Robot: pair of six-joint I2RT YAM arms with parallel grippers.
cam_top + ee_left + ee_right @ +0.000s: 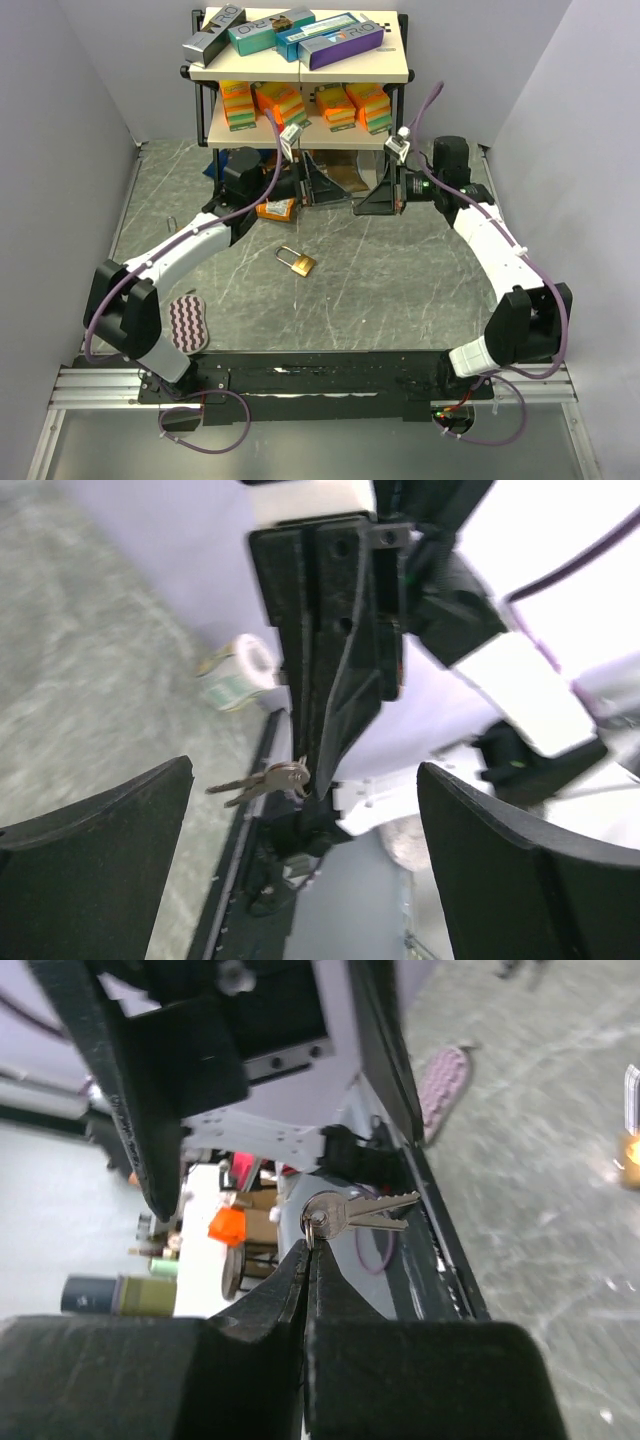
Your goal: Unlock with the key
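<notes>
**Keys held aloft between the two arms**
The right gripper is clamped tight on the ring of the keys. The left gripper faces them, spread wide and empty. The padlock lies on the table below, untouched. This looks like a handover, so the left must next close squarely on a key.

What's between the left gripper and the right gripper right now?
The keys, pinched by the shut right gripper, stick out toward the open left gripper. Both wrist views show this.

Bright, even overhead light, soft shadows; close parts blur in wrist views (glare washes left wrist's upper right)
</notes>
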